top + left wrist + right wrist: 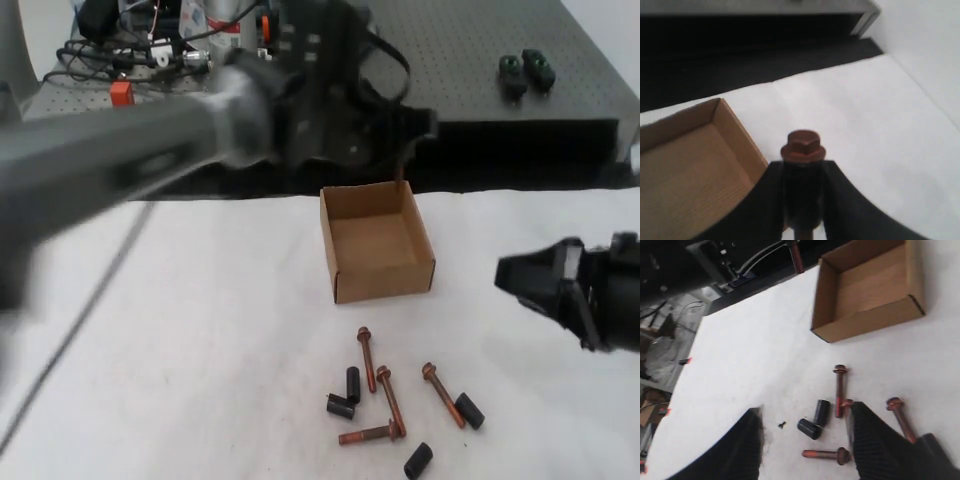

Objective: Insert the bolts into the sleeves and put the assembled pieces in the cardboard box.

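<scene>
**Over the far rim of the cardboard box (385, 282): left pincer (404, 140) pinching the held bolt (402, 172), not yet dropped**

High view:
- Left arm spans in from 9 o'clock.
- Held bolt hangs shank-down at about 1 o'clock of the box centre, above the far wall near a corner. Long axis near vertical.
- Box floor is bare.
- Right pincer (535, 278) sits at 4 o'clock of the box, well apart from it, above the white bench (200, 330).
- Loose pile at 6 o'clock of the box: four bolts (366, 360) and four black sleeves (353, 384). All lie flat, none mated that I can see.

Left wrist view:
- Fingers are pressed onto the held piece just under the hex head, head up.
- The dark section between the fingers could be a sleeve on the shank. Can't tell.
- Box opening lies beside and below the piece, not straight under it.

Right wrist view:
- Fingers are spread wide, gripping nothing.
- The pile lies just past the fingertips, the box farther beyond it.

Judgement:
- The opening is toward 7 o'clock of the held bolt and below it. A release here risks clipping the far wall, so it likely needs a short shift inward first.
- Left arm owns the box. Right arm is nearer the pile.
</scene>
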